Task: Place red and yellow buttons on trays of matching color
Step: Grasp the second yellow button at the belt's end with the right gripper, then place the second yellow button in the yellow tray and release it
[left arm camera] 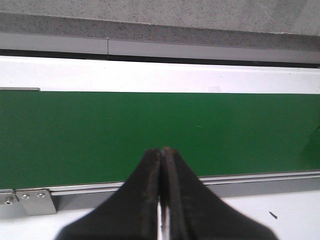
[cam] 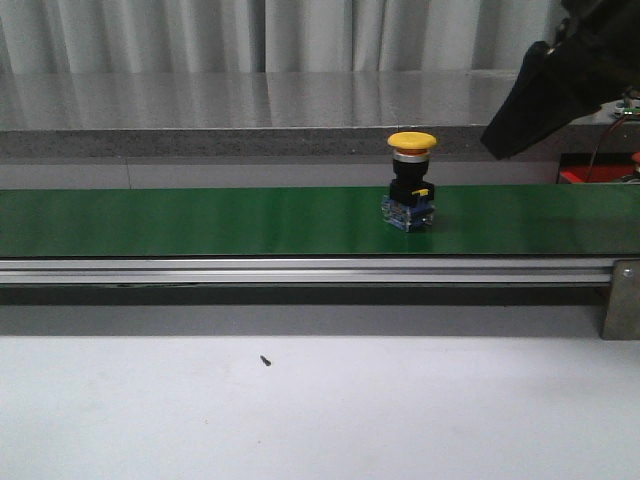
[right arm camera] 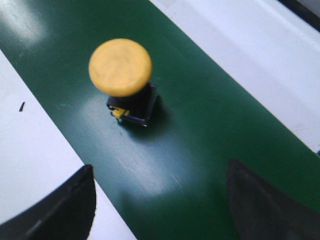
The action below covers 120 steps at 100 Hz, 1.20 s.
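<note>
One yellow button (cam: pixel 412 180) is standing upright on the green belt (cam: pixel 200 222), a little right of centre in the front view, its round yellow cap on top and its dark base with a blue bottom resting on the belt. We are seeing nothing else on the belt around it.

We are holding our right gripper (right arm camera: pixel 160 200) wide open above the belt; in the right wrist view its two dark fingers (right arm camera: pixel 70 207) are sitting at the lower left and lower right corners of the frame with a broad gap between them, and nothing is caught in that gap. The yellow button (right arm camera: pixel 121 67) is showing in the upper left part of that frame, apart from both fingers. In the front view the right arm (cam: pixel 570 75) is hanging as a dark shape in the upper right corner, above and to the right of the button.

We are keeping our left gripper (left arm camera: pixel 162 165) closed, its two fingers pressed together with only a thin seam between them and holding nothing; it is pointing over the near edge of the belt (left arm camera: pixel 150 130). The white tabletop (cam: pixel 320 410) is filling the lower part of the front view, with a small dark speck (cam: pixel 265 360) lying on it.
</note>
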{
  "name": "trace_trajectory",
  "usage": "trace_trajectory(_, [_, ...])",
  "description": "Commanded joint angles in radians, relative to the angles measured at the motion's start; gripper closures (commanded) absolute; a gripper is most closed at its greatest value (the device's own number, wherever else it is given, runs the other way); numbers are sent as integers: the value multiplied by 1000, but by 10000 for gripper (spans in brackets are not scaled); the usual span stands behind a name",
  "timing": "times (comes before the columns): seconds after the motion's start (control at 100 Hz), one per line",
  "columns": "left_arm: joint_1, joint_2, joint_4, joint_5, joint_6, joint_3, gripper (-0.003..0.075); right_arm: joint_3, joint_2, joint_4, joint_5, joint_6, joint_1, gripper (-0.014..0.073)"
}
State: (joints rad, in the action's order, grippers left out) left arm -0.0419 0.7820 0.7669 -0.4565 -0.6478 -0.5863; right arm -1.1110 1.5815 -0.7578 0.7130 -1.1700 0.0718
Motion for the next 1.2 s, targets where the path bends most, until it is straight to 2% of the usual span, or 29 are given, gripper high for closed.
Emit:
trace_trajectory(0.0, [7, -6, 33, 51, 4, -27, 740, -40, -11, -57, -30, -16, 13, 53])
trace_trajectory(0.49, [7, -6, 33, 51, 4, -27, 740, -108, 86, -144, -42, -24, 23, 57])
trace_trajectory(0.59, [7, -6, 33, 51, 4, -27, 740, -108, 94, -144, -61, -24, 23, 149])
trace_trajectory(0.71, [7, -6, 33, 51, 4, -27, 740, -108, 94, -144, -61, -24, 23, 353])
trace_trajectory(0.78, [7, -6, 33, 51, 4, -27, 740, -108, 94, -144, -60, -24, 23, 426])
trace_trajectory(0.96, [7, -6, 33, 51, 4, -27, 740, -108, 66, -130, -43, 11, -7, 442])
trace_trajectory(1.19, [7, -6, 33, 51, 4, -27, 740, -106, -80, -46, 35, 140, -157, 442])
